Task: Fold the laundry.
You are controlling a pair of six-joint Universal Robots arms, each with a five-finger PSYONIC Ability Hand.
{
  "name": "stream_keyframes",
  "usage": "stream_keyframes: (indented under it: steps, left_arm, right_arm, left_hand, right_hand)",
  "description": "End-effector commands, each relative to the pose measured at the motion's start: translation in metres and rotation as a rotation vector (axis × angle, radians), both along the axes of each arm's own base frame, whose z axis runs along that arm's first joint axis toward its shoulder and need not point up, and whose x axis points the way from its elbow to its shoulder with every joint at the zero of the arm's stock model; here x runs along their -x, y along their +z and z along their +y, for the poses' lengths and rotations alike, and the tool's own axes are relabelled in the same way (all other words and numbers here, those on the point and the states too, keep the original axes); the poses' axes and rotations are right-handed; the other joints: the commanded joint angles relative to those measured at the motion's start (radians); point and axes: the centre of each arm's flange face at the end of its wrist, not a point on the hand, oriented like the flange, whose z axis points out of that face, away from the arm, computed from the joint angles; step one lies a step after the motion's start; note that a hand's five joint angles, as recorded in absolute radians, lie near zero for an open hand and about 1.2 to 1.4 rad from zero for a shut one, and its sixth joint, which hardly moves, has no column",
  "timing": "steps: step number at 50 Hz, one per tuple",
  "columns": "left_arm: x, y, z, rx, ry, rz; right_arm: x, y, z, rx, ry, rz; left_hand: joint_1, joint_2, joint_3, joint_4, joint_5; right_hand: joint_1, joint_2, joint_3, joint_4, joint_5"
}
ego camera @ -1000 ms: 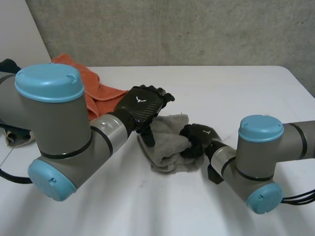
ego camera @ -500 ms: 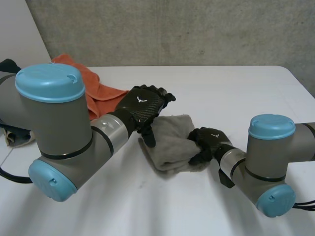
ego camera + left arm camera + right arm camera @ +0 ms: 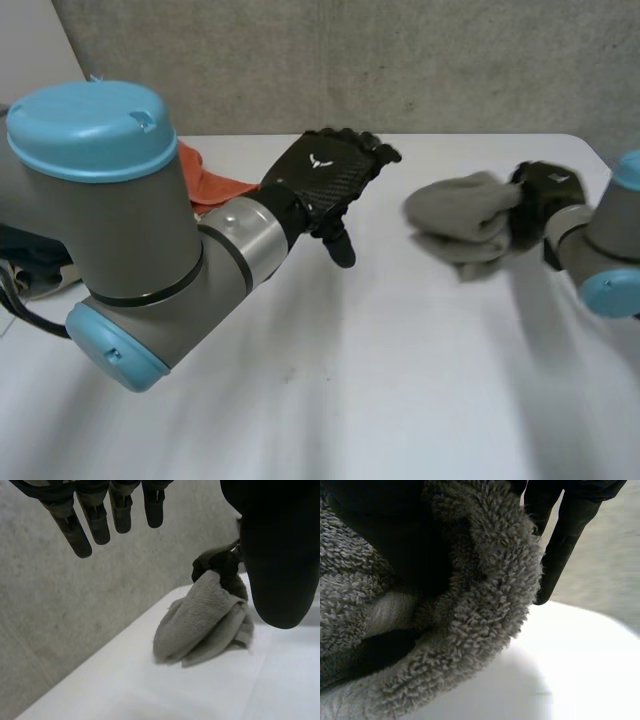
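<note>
**Folded grey terry towel held in the right robot hand, over the right part of the white bench.**

The step in hand looks like setting a finished bundle aside. The right robot hand has its fingers and thumb closed round one end of the towel, near the bench's far edge; I cannot tell whether the towel touches the surface. The left robot hand hovers over the bench's middle, well apart from the towel, with fingers straight and holding nothing. The towel is thick looped pile, doubled into a soft wad with layered edges at its free end. The next move probably calls for laying it down flat and letting go without the folds springing open. A crumpled orange cloth lies behind the left arm, seemingly unfolded.
</note>
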Motion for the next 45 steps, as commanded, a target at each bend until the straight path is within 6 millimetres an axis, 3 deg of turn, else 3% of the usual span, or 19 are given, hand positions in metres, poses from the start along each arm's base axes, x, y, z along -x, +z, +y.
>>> stream_keyframes:
  steps: [1, 7, 12, 20, 27, 28, 30, 39, 42, 45]
  left_arm:
    - [0.010, 0.013, 0.011, 0.032, -0.039, 0.027]
    - [0.019, 0.014, 0.023, 0.037, -0.076, 0.033]
    - [0.023, 0.013, 0.031, 0.033, -0.097, 0.030]
    - [0.026, 0.011, 0.041, 0.025, -0.122, 0.025]
    - [0.026, 0.010, 0.041, 0.025, -0.122, 0.023]
    - [0.026, 0.009, 0.041, 0.024, -0.122, 0.022]
    - [0.026, 0.009, 0.041, 0.024, -0.122, 0.022]
    - [0.025, 0.011, 0.038, 0.020, -0.115, 0.033]
    - [0.025, 0.013, 0.037, 0.017, -0.113, 0.042]
    - [0.024, 0.017, 0.036, 0.022, -0.108, 0.053]
  right_arm:
    - [0.051, -0.013, -0.062, 0.074, -0.154, 0.030]
    - [0.079, -0.029, -0.088, 0.080, -0.240, 0.134]
    - [0.121, -0.016, -0.105, 0.149, -0.361, 0.228]
    - [0.141, -0.009, -0.111, 0.187, -0.390, 0.304]
    - [0.139, -0.008, -0.113, 0.195, -0.344, 0.311]
    - [0.139, -0.009, -0.112, 0.194, -0.345, 0.312]
    - [0.139, -0.010, -0.112, 0.188, -0.350, 0.322]
    - [0.149, -0.026, -0.106, 0.117, -0.405, 0.507]
    - [0.147, -0.017, -0.104, 0.119, -0.404, 0.553]
    - [0.143, 0.008, -0.096, 0.145, -0.406, 0.573]
  left_hand:
    - [-0.004, -0.018, -0.021, -0.016, -0.035]
    - [-0.007, -0.021, -0.024, -0.019, -0.038]
    - [-0.007, -0.021, -0.024, -0.019, -0.038]
    - [-0.004, -0.018, -0.021, -0.016, -0.035]
    - [-0.007, -0.021, -0.024, -0.019, -0.038]
    - [-0.004, -0.018, -0.021, -0.016, -0.035]
    - [-0.007, -0.021, -0.024, -0.019, -0.038]
    - [-0.007, -0.021, -0.024, -0.019, -0.038]
    - [-0.007, -0.021, -0.024, -0.019, -0.038]
    - [-0.010, -0.024, -0.027, -0.022, -0.040]
  right_hand:
    - [0.385, 0.263, 0.250, 0.201, 0.300]
    - [0.385, 0.263, 0.250, 0.201, 0.300]
    - [0.385, 0.263, 0.250, 0.201, 0.300]
    - [0.385, 0.263, 0.250, 0.201, 0.300]
    - [0.385, 0.263, 0.250, 0.201, 0.300]
    - [0.215, 0.093, 0.079, 0.030, 0.130]
    - [-0.836, -0.958, -0.972, -1.021, -0.921]
    - [-0.836, -0.958, -0.972, -1.021, -0.921]
    - [-0.836, -0.958, -0.972, -1.021, -0.921]
    - [-0.836, -0.958, -0.972, -1.021, -0.921]
